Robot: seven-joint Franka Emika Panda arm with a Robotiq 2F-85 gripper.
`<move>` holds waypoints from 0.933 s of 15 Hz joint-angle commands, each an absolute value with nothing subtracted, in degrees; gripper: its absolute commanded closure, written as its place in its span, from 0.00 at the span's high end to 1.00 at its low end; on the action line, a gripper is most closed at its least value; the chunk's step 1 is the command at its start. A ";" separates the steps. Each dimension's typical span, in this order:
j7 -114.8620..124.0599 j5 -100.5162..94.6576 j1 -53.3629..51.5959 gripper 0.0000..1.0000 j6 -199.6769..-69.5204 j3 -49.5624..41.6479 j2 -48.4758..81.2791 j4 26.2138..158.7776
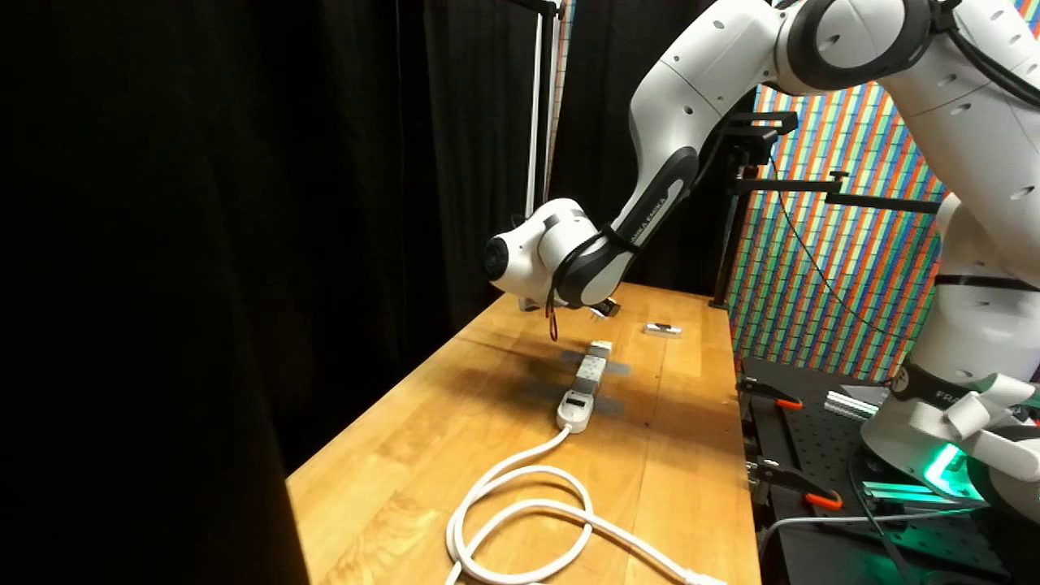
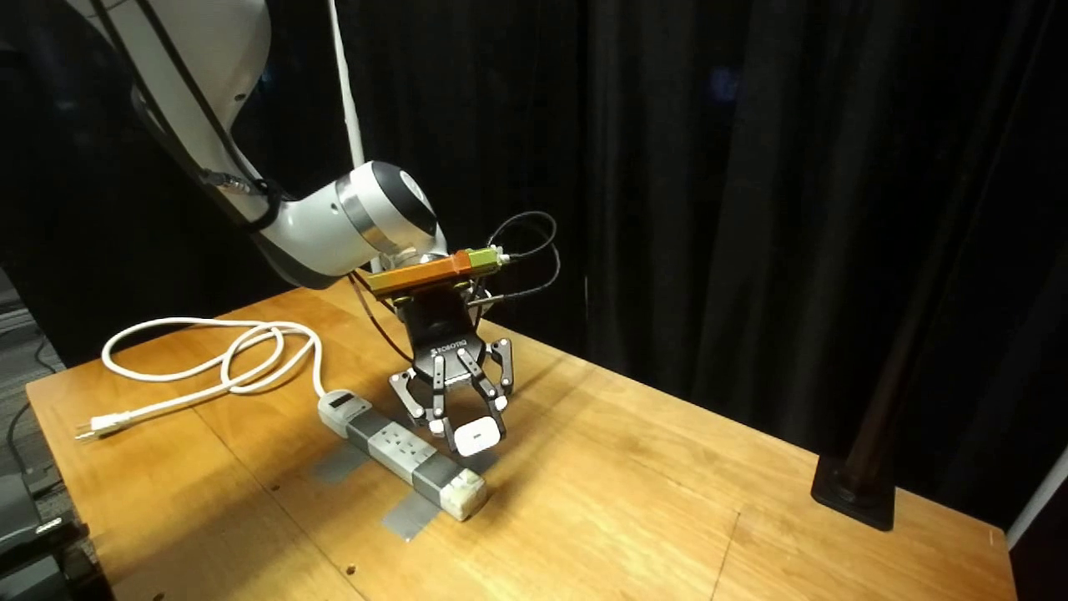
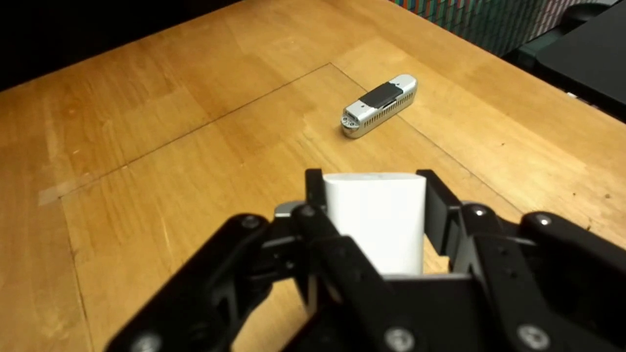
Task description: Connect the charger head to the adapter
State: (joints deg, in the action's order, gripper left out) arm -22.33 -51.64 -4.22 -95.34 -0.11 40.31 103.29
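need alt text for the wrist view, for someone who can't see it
A black robotic tool grips a plain white charger head by its sides above a wooden table. Farther off, a silver bar-shaped device with vent slots and a dark patch on top lies on the wood.

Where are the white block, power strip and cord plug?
White block (image 3: 375,222): wrist view, on its plain side.
Power strip (image 2: 402,448): in an exterior view, outlet section.
Cord plug (image 2: 109,423): in an exterior view, white body.
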 commanded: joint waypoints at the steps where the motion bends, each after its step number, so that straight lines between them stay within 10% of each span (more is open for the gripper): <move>1: -19.93 -53.06 -3.49 0.23 -92.74 0.12 41.83 102.52; 14: -19.35 -54.42 -3.07 0.23 -90.19 -0.78 49.82 96.25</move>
